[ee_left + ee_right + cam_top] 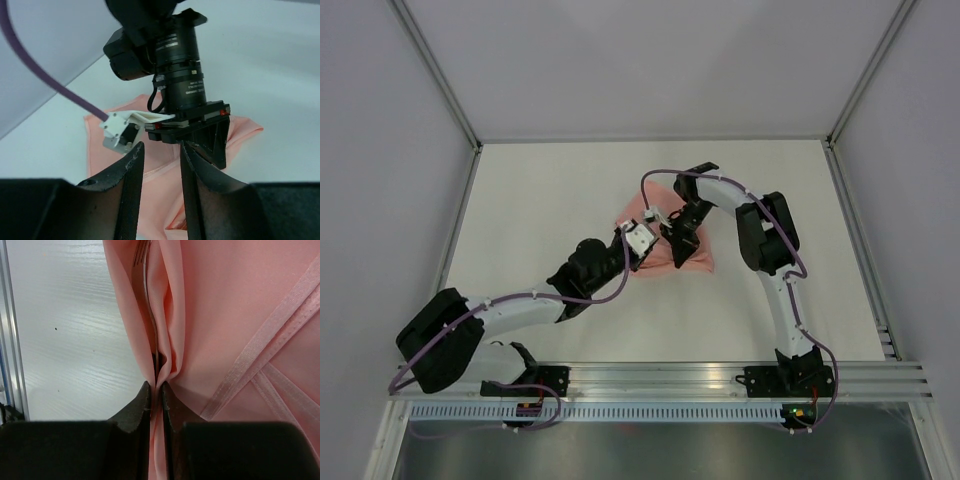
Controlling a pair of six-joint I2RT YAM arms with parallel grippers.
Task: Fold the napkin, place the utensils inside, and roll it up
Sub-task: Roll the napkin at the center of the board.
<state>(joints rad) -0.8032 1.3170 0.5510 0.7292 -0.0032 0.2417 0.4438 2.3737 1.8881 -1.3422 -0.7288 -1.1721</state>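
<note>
Pinching a raised ridge of the napkin (225, 315) with the right gripper (155, 390), black fingers (137, 405) pressed together on the cloth. Shows one of the utensils (141, 275) tucked inside the same ridge just beyond the fingertips, with the dark handle running down into the crease and tines at the far end; number of utensils not discernible. Lists the left gripper (160, 155) as spread apart with nothing between its fingers (131, 175), hovering over the napkin's near part and facing the right arm's wrist (185, 75) close ahead; contact with the cloth not discernible. Places the napkin, pale pink with stitched hems crossing in folded layers, bunched near the middle of the white table (540, 200), under both grippers. Records purple cables (92, 110) along the arms and an aluminium rail (660, 375) at the near edge, carrying both bases.
</note>
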